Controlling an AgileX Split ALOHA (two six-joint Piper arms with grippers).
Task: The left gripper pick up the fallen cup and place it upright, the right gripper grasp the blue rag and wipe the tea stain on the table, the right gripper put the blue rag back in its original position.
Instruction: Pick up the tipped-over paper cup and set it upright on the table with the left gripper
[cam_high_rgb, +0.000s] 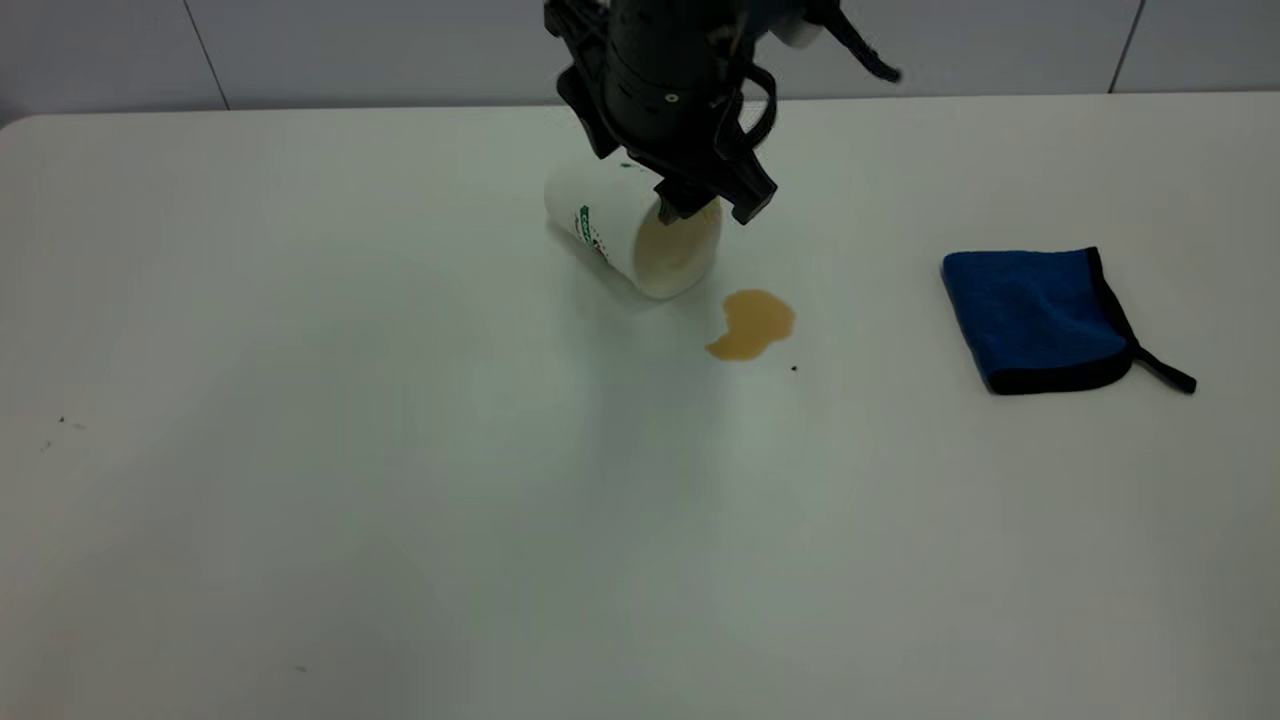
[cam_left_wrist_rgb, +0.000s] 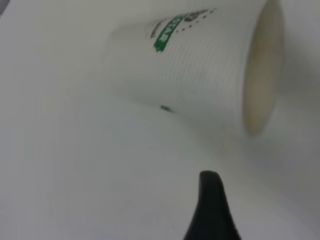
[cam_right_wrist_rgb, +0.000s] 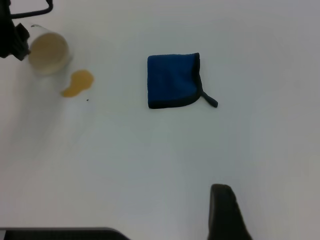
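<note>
The white cup (cam_high_rgb: 625, 230) lies on its side on the table (cam_high_rgb: 400, 480), its stained mouth facing the tea stain (cam_high_rgb: 755, 322). My left gripper (cam_high_rgb: 718, 208) hangs open just above the cup's rim, its fingers apart and not touching it. In the left wrist view the cup (cam_left_wrist_rgb: 195, 70) lies beyond one black fingertip (cam_left_wrist_rgb: 210, 195), with bare table between them. The blue rag (cam_high_rgb: 1035, 318) lies flat to the right, untouched. The right gripper (cam_right_wrist_rgb: 222, 210) is high above the table and off to the side. Its view shows the rag (cam_right_wrist_rgb: 172, 80), the stain (cam_right_wrist_rgb: 79, 82) and the cup (cam_right_wrist_rgb: 48, 50).
A tiny dark speck (cam_high_rgb: 794, 368) sits just beside the stain. The table's far edge meets a grey wall (cam_high_rgb: 300, 50) behind the left arm. A dark strip (cam_right_wrist_rgb: 60, 233) runs along one edge of the right wrist view.
</note>
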